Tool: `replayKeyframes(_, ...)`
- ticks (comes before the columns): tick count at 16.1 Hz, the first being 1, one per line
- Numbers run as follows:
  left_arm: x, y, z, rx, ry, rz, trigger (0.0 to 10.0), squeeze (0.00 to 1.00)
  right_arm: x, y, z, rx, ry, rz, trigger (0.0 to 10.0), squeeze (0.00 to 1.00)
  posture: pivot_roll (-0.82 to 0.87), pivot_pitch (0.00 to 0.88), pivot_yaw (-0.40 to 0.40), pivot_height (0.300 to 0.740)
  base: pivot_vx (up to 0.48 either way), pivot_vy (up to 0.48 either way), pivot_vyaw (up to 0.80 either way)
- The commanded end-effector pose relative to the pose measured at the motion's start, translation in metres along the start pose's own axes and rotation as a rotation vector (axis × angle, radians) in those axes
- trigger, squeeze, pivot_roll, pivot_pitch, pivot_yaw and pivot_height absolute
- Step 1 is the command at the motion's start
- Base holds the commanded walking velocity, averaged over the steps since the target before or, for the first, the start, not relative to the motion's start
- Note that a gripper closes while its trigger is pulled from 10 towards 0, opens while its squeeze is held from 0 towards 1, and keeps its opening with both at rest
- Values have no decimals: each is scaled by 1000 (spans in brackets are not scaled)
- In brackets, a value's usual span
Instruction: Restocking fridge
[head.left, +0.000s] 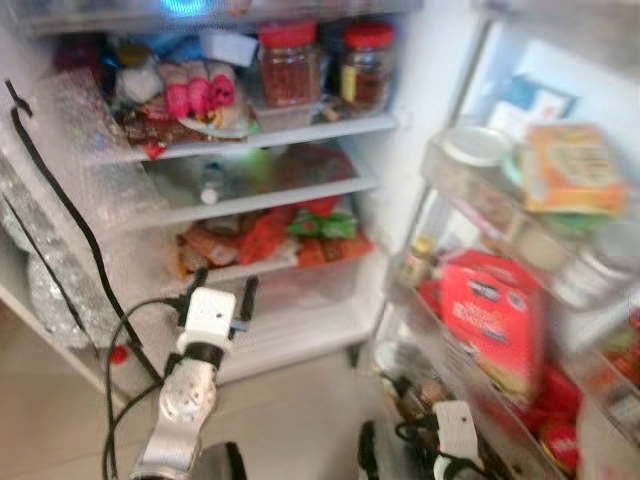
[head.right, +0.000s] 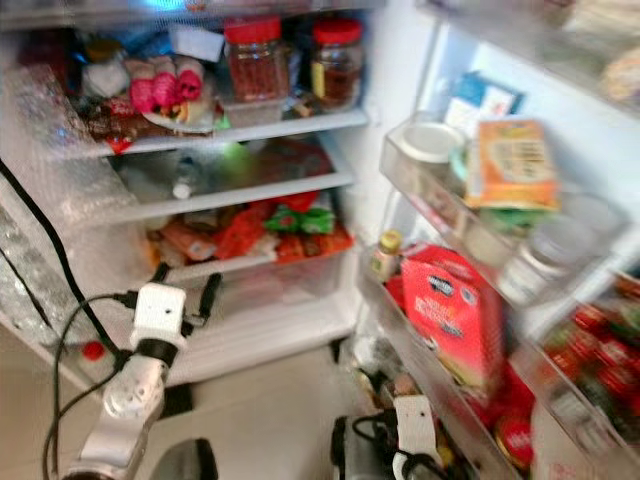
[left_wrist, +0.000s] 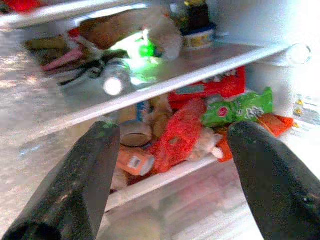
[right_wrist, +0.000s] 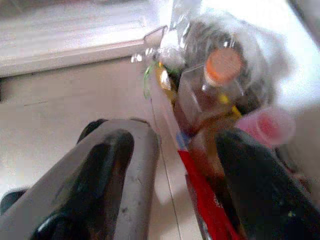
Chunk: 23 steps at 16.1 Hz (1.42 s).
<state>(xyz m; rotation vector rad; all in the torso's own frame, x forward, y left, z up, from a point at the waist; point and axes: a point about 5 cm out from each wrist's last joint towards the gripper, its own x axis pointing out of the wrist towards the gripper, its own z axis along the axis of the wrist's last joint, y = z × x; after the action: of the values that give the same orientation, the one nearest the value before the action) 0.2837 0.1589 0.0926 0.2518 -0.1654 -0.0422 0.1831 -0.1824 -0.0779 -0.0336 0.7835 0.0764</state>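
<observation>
Presently: left gripper (head.left: 222, 290), fingers spread, empty, raised before the fridge's snack shelf (head.left: 300, 262); red packets (head.left: 262, 236) just beyond; right gripper (right_wrist: 170, 165) spread, empty, low beside door rack (head.left: 470, 385); advise advancing level, clearing shelf edge.

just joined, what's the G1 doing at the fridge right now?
It stands before the open fridge, holding nothing. The left gripper is raised with fingers open, aimed at the shelf of red and green snack packets. The right gripper hangs low and open near the bottom door rack, where an orange-capped bottle sits.
</observation>
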Motion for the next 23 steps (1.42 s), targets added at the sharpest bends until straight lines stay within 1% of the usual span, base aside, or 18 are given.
replayKeyframes(1,-4,3,-11,1,59,16,10000,0,-7,6,-24,10,100,24,10000,0,-120,52,2,603,0,0,0)
replayKeyframes(2,-6,4,-17,-9,97,25,10000,0,-7,6,-24,10,101,25,10000,0,-120,53,3,603,0,0,0)
replayKeyframes(4,-13,5,-41,-41,232,32,10000,0,-7,7,-24,11,102,27,10000,0,-119,53,3,603,0,0,0)
replayKeyframes(6,-26,9,-70,-87,390,48,10000,0,-7,7,-24,12,105,28,10000,0,-117,51,4,603,0,0,0)
replayKeyframes(7,-27,17,-74,-108,413,103,10000,0,-7,7,-24,12,105,28,10000,0,-117,51,4,603,0,0,0)
replayKeyframes(8,-29,25,-83,-126,475,130,10000,0,-7,8,-25,11,107,29,10000,0,-117,48,4,603,0,0,0)
replayKeyframes(9,-28,31,-88,-199,518,179,10000,0,-7,7,-25,12,107,28,10000,0,-122,50,2,603,0,0,0)
replayKeyframes(10,-29,30,-95,-230,583,145,10000,0,-7,7,-25,11,108,28,10000,0,-109,45,1,603,0,0,0)
replayKeyframes(11,-31,31,-98,-180,600,110,10000,0,-7,7,-25,10,109,28,10000,0,-109,45,1,603,0,0,0)
replayKeyframes(12,-38,30,-107,-116,647,69,10000,0,-7,7,-25,9,112,27,10000,0,-111,42,2,603,0,0,0)
replayKeyframes(13,-55,33,-121,-88,737,77,10000,0,-7,7,-26,11,115,25,10000,0,-119,38,4,603,0,0,0)
replayKeyframes(14,-67,37,-129,-74,794,97,10000,0,-7,7,-26,13,116,24,10000,0,-119,38,4,603,0,0,0)
replayKeyframes(17,-93,39,-144,-61,925,91,10000,0,-7,7,-27,12,119,25,10000,0,-116,30,2,603,0,0,0)
replayKeyframes(19,-98,39,-147,-59,937,98,10000,0,-7,7,-27,15,117,23,10000,0,-123,29,3,603,0,334,0)
replayKeyframes(23,-100,35,-148,-59,941,97,10000,0,-7,7,-26,18,115,26,10000,0,-119,37,-3,603,0,344,0)
